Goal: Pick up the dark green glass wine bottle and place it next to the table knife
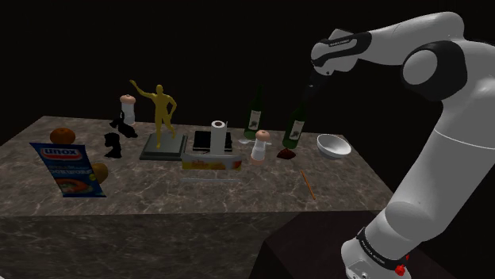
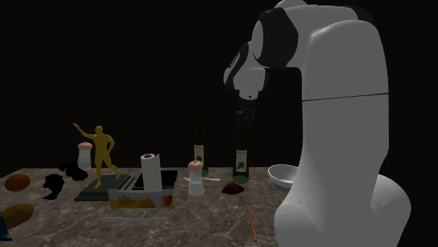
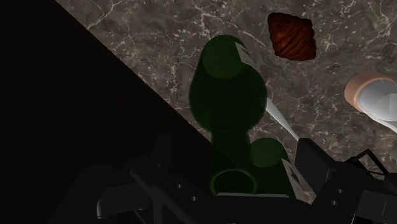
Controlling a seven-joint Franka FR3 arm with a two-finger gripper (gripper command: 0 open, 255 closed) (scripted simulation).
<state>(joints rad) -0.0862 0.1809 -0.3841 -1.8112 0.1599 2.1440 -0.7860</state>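
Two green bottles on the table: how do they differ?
The bottle by the white bowl has the hand at its neck; the other bottle stands free. The first is farther to the shoulder view's right; the other stands behind the shaker. Both are upright, dark green, pale-labelled.

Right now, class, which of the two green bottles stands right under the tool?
The bottle beside the white bowl; the tool hangs over its neck, while the other bottle stands apart.
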